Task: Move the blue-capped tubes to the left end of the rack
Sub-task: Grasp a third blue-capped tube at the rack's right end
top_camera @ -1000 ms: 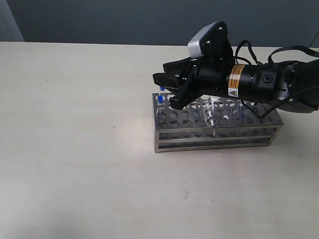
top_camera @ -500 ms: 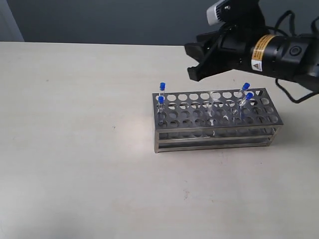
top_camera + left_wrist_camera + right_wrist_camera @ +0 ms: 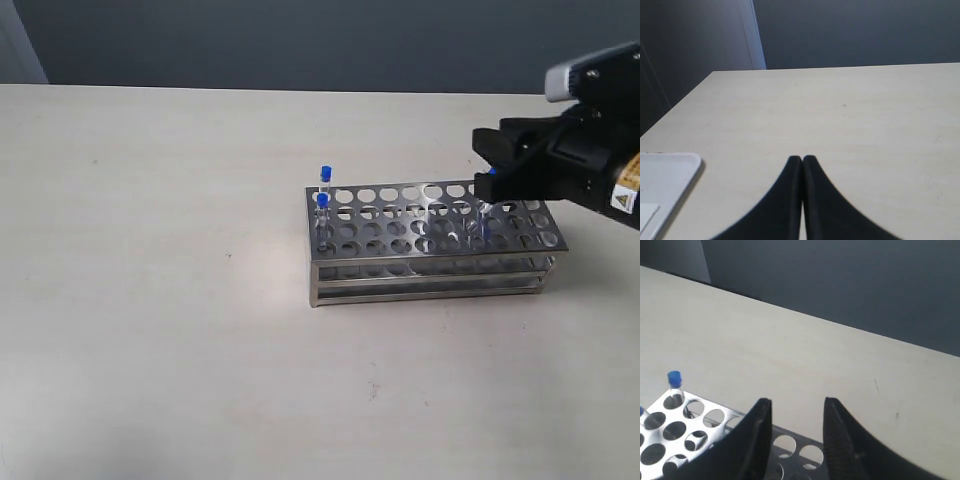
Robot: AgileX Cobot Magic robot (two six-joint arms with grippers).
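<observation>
Two blue-capped tubes (image 3: 323,200) stand at the rack (image 3: 430,268)'s nine o'clock end, so the right gripper (image 3: 479,161), fingers apart and empty, hangs over its three o'clock end, likely for the rest, while the left gripper (image 3: 802,159) idles pinched together.

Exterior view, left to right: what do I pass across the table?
Bare table → two blue-capped tubes at the left end of the rack → its empty middle holes → right gripper, jaws apart, over its right part.

The rack (image 3: 430,268) is shiny metal, the blue-capped tubes (image 3: 323,200) clear, the table (image 3: 150,300) matt.
</observation>
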